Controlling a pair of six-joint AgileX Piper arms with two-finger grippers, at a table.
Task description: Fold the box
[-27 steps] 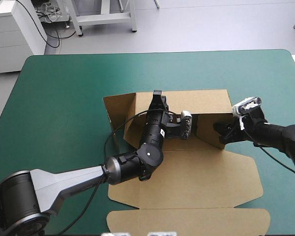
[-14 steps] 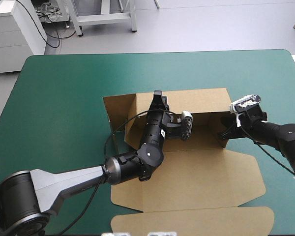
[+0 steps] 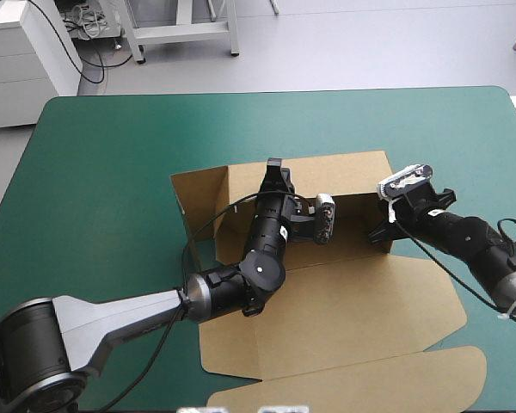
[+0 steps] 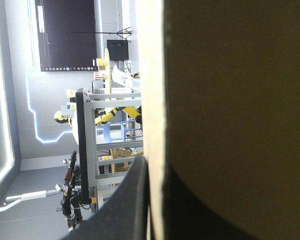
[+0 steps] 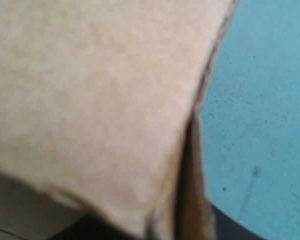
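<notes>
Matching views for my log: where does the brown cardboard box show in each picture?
High view: the brown cardboard box lies mid-table, far wall raised; left gripper on the top panel's near edge, right gripper at its right end.
Left wrist view: the top panel, edge-on, between the jaws.
Right wrist view: board fills most of it, between the jaws.
Shared landmark: the teal-green table cover, in the high and right wrist views only.

box [image 3: 353, 301] on table [image 3: 112, 172], left end effector [image 3: 275, 169] astride its top panel
</notes>
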